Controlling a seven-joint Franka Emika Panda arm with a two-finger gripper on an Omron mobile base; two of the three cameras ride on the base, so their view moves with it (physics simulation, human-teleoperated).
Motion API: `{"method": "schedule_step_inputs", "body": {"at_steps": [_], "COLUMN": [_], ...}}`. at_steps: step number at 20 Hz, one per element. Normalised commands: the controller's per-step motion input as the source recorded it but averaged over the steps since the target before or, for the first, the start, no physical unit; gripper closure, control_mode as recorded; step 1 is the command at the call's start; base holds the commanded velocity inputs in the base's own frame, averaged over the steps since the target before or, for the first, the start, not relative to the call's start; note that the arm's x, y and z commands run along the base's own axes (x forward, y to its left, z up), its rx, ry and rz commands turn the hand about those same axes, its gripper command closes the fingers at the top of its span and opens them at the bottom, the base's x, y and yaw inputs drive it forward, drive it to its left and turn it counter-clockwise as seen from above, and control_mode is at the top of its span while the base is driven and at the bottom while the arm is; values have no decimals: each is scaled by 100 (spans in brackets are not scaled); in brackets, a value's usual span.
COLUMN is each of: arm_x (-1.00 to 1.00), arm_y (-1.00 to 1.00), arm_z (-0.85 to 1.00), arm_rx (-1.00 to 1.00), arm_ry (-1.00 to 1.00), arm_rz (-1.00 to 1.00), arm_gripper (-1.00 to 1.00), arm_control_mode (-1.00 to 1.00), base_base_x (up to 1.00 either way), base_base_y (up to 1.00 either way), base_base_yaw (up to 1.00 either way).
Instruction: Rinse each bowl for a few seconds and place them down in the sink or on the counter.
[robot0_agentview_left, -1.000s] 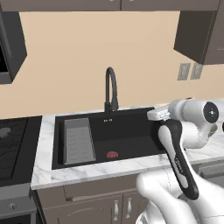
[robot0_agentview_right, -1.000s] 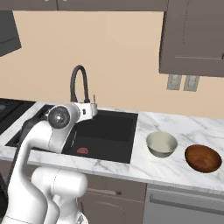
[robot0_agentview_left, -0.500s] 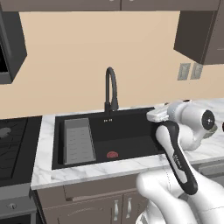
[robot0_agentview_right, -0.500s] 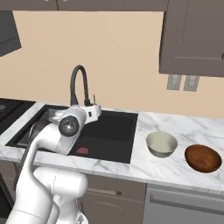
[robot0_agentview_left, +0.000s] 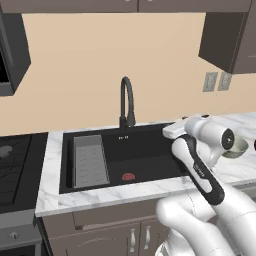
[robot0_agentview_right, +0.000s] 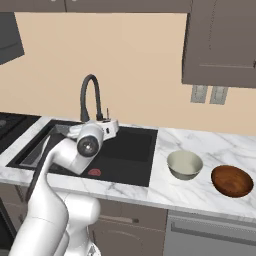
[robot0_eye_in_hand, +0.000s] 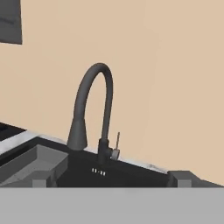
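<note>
My gripper (robot0_agentview_right: 111, 128) spread wide, empty, above sink (robot0_agentview_right: 131, 150), facing faucet (robot0_eye_in_hand: 94, 113). Cream bowl (robot0_agentview_right: 184, 164) and brown bowl (robot0_agentview_right: 231, 180) dry on counter (robot0_agentview_right: 200, 192), right of sink. No rinsing begun; both remain.

Two cameras sit behind the arm, high up, looking forward and down over the counter (robot0_agentview_left: 90, 192). The left one takes in the sink (robot0_agentview_left: 145, 150) and the counter's left end by the stovetop (robot0_agentview_left: 15, 165); the right one reaches the counter's right end. Both share the sink and faucet (robot0_agentview_right: 92, 97). The hand camera sits low, near the sink's front edge, facing the faucet and back wall (robot0_eye_in_hand: 175, 65).
</note>
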Motion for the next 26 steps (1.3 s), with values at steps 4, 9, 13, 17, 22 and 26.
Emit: {"method": "schedule_step_inputs", "body": {"at_steps": [4, 9, 13, 17, 22, 26], "arm_x": [29, 25, 20, 18, 21, 27], "arm_y": [-6, -3, 0, 1, 1, 4], "arm_z": [-3, -5, -4, -10, -14, -20], "arm_rx": [4, 4, 0, 0, 0, -2], "arm_ry": [0, 0, 0, 0, -1, -7], "arm_rz": [7, 8, 8, 8, 6, 0], "arm_gripper": [-100, -100, -100, -100, -100, -100], "arm_control_mode": [-100, -100, -100, -100, -100, -100], "base_base_x": [0, 0, 0, 0, 0, 0], "base_base_y": [0, 0, 0, 0, 0, 0], "base_base_yaw": [0, 0, 0, 0, 0, 0]}}
